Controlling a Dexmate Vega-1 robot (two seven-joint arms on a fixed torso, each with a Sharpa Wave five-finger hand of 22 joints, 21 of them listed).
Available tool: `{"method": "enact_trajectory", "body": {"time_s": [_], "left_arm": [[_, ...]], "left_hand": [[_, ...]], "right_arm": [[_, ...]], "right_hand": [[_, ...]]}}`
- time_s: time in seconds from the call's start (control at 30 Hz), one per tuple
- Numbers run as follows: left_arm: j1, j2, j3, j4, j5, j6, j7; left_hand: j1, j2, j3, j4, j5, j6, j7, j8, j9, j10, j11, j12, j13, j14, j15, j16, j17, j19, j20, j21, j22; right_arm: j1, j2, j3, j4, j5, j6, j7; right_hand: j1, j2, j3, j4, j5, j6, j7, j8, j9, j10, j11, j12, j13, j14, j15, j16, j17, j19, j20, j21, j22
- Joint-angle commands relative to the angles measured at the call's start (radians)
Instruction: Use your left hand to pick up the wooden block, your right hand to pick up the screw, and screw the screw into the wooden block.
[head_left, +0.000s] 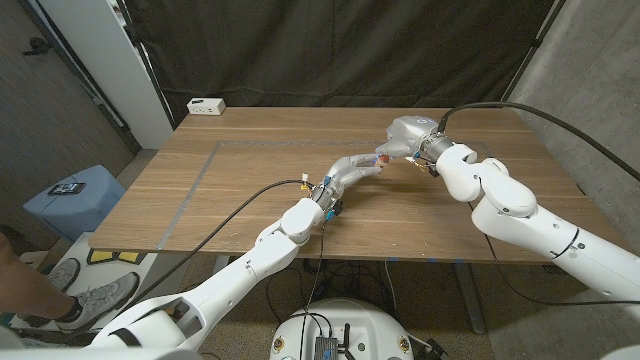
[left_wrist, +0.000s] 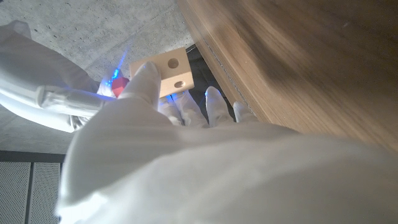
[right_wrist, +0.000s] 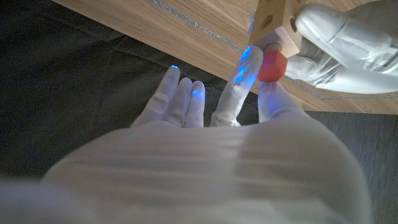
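With the wooden block gripped in the left hand above the bench and the red-headed screw pinched against it by the right hand, the screw is best kept square to the hole and turned without side pressure.

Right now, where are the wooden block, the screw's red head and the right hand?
wooden block (left_wrist: 173, 73), left wrist view, holed face.
screw (right_wrist: 272, 66), right wrist view, red head.
right hand (right_wrist: 217, 118), right wrist view, its back.

Lab, black curtain (backdrop), concrete wall
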Motion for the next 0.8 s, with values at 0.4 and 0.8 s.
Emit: {"method": "enact_trajectory", "body": {"time_s": [0.4,0.8], "left_arm": [[0.005,0.004,-0.006,-0.005,-0.007,0.007,0.004],[0.01,0.001,-0.016,-0.005,-0.025,0.003,0.007]], "left_hand": [[0.003,0.013,0.01,-0.003,0.007,0.012,0.005,0.006,0.001,0.006,-0.004,0.005,0.003,0.003,-0.064,0.002,0.002,0.003,0.009,0.004,0.003],[0.002,0.01,0.01,-0.003,0.007,0.015,0.002,0.007,0.001,0.009,-0.005,0.006,0.003,0.003,-0.065,0.001,0.001,0.003,0.006,0.003,0.003]], "right_arm": [[-0.003,0.011,-0.005,-0.01,0.013,-0.043,-0.008],[-0.029,-0.006,0.035,-0.035,0.059,-0.05,-0.039]], "right_hand": [[-0.084,-0.016,-0.032,0.026,-0.004,0.002,0.008,-0.037,-0.009,0.01,0.007,-0.006,-0.008,0.014,0.006,-0.001,0.0,0.006,0.01,0.0,0.002],[-0.119,-0.014,-0.048,0.03,-0.001,-0.09,0.018,-0.096,-0.004,-0.005,0.016,-0.023,-0.017,0.006,0.017,-0.009,-0.001,-0.003,0.015,-0.005,0.002]]}}
